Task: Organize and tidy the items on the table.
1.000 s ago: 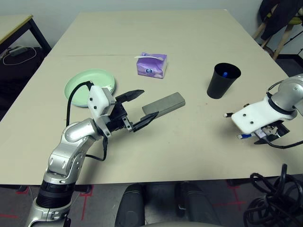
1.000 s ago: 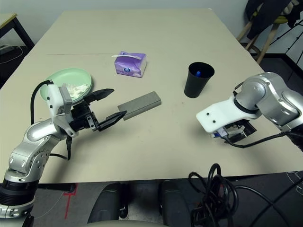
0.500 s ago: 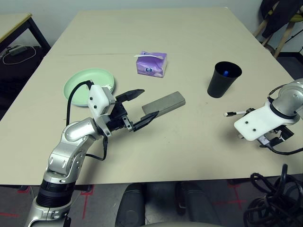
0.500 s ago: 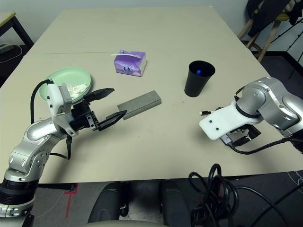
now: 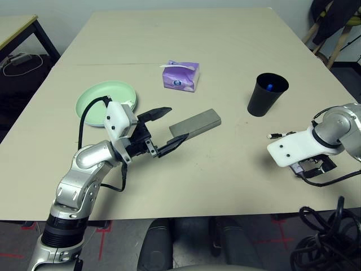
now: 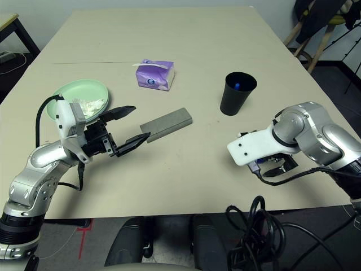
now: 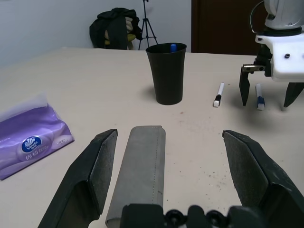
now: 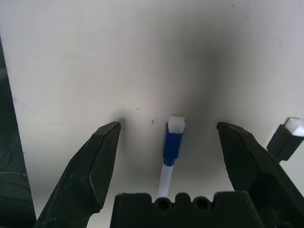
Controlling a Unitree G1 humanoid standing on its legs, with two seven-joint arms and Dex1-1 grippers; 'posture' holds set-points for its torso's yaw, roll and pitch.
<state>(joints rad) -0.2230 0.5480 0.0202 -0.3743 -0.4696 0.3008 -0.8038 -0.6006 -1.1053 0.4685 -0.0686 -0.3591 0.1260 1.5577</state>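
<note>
A: Near edge first. Left gripper [image 5: 162, 131], two tapered matte-black fingers, spread wide, nothing held. It hovers at the near end of the grey oblong glasses case [image 5: 195, 124].

B: Case texture?

A: Felt-like, soft grey, rounded edges, with a stitched line along its length visible in the left wrist view [image 7: 140, 170]. It lies flat on the beige worktop [image 5: 225, 45], below and beyond the left fingers; no finger touches it.

B: Right side?

A: Right gripper [image 8: 167, 142] points down at the worktop, fingers wide apart, empty. A white pen with a blue band and white cap [image 8: 170, 153] lies between them, flat on the surface. The right wrist view also shows the black cap end of a second white pen [image 8: 286, 137] just outside one finger. From the left wrist view both pens lie under and beside the right gripper: the blue-banded one [image 7: 259, 99], the black-tipped one [image 7: 219, 94].

B: Middle distance?

A: Mint green round plate [image 6: 67, 96], smooth and glossy with a shallow rim, on the robot's left. The right eye view shows crumpled white tissue [image 6: 90, 105] lying in it; in the left eye view the white wrist housing hides that. Black cup [image 5: 266, 95], tapered, matte, upright, with a blue-tipped item standing inside.

B: Farthest?

A: Purple tissue box [image 5: 180, 77], soft glossy pack, a white sheet poking from the top, just short of the faint seam line.
</note>
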